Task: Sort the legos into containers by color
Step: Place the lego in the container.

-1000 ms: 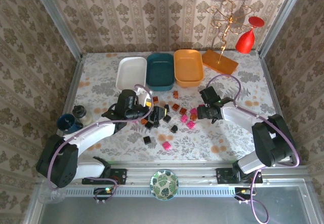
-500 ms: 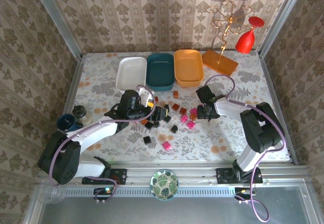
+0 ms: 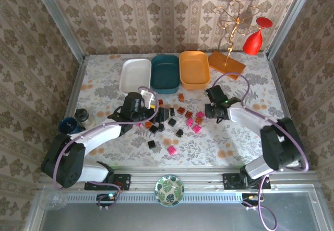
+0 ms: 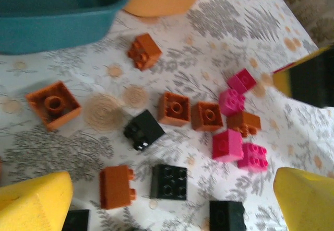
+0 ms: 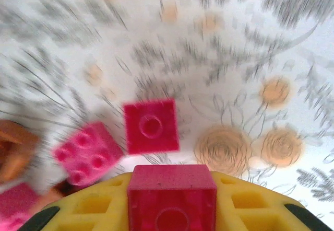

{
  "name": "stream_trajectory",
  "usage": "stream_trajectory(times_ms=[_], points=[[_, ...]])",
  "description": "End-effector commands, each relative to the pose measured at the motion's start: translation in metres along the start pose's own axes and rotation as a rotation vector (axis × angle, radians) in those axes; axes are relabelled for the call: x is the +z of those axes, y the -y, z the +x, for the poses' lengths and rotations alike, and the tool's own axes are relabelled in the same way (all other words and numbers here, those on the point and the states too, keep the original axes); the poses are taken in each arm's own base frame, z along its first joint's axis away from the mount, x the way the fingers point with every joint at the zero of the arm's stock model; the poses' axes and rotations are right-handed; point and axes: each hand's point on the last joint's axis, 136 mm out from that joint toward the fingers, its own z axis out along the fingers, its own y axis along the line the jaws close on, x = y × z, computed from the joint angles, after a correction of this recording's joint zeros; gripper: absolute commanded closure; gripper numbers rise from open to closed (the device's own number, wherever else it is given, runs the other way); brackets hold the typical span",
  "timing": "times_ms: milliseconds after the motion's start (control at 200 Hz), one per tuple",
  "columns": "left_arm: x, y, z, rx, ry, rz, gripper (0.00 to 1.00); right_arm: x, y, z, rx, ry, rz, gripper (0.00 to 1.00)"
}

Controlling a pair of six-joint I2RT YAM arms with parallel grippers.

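A magenta brick [image 5: 172, 189], glossy hard plastic with one round stud, is clamped in the right claw [image 3: 211, 111], at 3 o'clock of the legos [image 4: 174, 108] on the floral surface [image 3: 235, 137]. It could be lost from the ribbed yellow pads [image 5: 94, 210] if swung quickly, or released into the wrong one of the three shallow, round-cornered tubs [image 3: 165, 58] set at 12 o'clock. The left claw [image 4: 169, 210] is held apart over the pile.

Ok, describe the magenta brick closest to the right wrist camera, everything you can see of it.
The held magenta brick is a squarish block of smooth plastic with one round ring on the face towards the lens. It sits square against the yellow finger. It looks sharp while the floral table is blurred, so it is probably gripped and lifted. A loose magenta brick lies beyond it, apart.
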Motion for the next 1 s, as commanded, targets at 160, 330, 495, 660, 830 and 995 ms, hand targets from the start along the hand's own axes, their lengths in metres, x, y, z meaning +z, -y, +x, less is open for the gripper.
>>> stream_trajectory(times_ms=[160,330,495,660,830,995], points=[[-0.001,-0.004,-0.037,-0.076,0.104,0.013,0.0,0.001,-0.057,-0.133,0.061,0.345,-0.191,0.67],[-0.007,-0.003,-0.035,-0.079,0.111,0.005,0.0,0.06,-0.064,-0.197,0.12,0.381,-0.126,0.66],[-0.012,-0.008,-0.019,-0.074,0.04,-0.04,0.0,0.111,-0.059,-0.234,0.213,0.357,-0.143,0.6],[-0.029,-0.033,0.007,-0.046,-0.05,-0.2,0.0,0.089,-0.068,-0.259,0.161,0.361,-0.203,0.31],[-0.056,-0.057,0.023,-0.022,-0.068,-0.333,0.02,0.008,-0.089,-0.24,0.069,0.409,-0.365,0.21],[-0.039,-0.073,0.017,-0.012,-0.111,-0.366,0.05,-0.036,-0.104,-0.164,-0.003,0.39,-0.434,0.18]])
